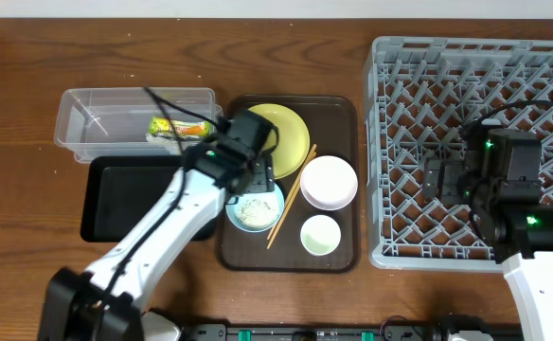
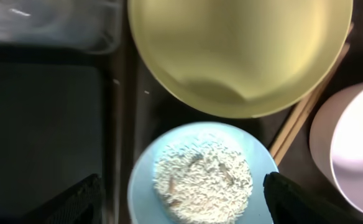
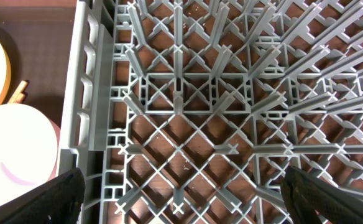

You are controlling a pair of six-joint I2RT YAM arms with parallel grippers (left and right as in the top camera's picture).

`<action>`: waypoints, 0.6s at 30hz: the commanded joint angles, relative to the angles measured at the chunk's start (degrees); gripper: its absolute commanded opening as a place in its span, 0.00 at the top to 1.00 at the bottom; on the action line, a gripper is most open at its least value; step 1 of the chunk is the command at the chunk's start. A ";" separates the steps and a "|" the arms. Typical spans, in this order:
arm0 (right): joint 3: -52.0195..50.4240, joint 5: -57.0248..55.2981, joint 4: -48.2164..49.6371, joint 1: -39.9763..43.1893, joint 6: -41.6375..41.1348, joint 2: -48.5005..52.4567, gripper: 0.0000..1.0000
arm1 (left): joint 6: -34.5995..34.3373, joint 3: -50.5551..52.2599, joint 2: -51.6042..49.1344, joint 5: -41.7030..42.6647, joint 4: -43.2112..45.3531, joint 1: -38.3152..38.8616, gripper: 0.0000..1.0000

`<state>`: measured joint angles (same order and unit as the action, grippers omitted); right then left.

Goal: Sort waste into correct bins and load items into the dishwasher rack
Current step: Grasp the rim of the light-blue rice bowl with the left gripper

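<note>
Biggest thing first: one grey dishwasher rack (image 1: 419, 95) fills the right side of the overhead view, and we see nothing loaded in it. The right gripper (image 3: 191, 196) hangs over the rack's left part with its fingers spread wide and nothing between them.

Next is one dark brown serving tray (image 1: 248, 251) in the middle, and all the dishes sit on it. On the left are one black tray (image 1: 115, 194) and, just above it in the frame, one clear tub (image 1: 106, 118).

On the brown tray we count:
- One yellow plate (image 1: 281, 128) at the top.
- Two bowls: a white bowl (image 1: 329, 180) on the right and a blue bowl (image 2: 141, 180) lower left.
- One pale green cup (image 1: 320, 235) at the bottom right.
- One pair of chopsticks (image 1: 277, 227) lying diagonally between the two bowls.

The rice (image 2: 203, 180) is one loose heap inside the blue bowl. The left gripper (image 2: 181, 202) hovers right over that bowl, wide open and holding nothing.

Smallest is one snack wrapper (image 1: 177, 126), lying in the right end of the clear tub. It's printed green, yellow and orange, but we can't read any of the writing.
</note>
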<state>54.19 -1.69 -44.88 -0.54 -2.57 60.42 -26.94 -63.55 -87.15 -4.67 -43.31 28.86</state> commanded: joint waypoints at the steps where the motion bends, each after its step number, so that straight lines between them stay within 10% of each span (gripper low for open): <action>1: 1.09 0.24 0.13 0.42 -0.57 -0.17 0.01 | 0.55 -0.44 -2.80 -0.31 0.31 2.12 0.16; 18: 1.09 0.24 0.09 0.42 -0.57 -0.17 0.01 | 0.50 -0.44 -13.49 -0.28 2.91 10.78 0.39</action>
<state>54.17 -1.69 -44.91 -0.54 -2.57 60.42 -27.14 -63.55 -99.61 -4.67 -40.25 39.05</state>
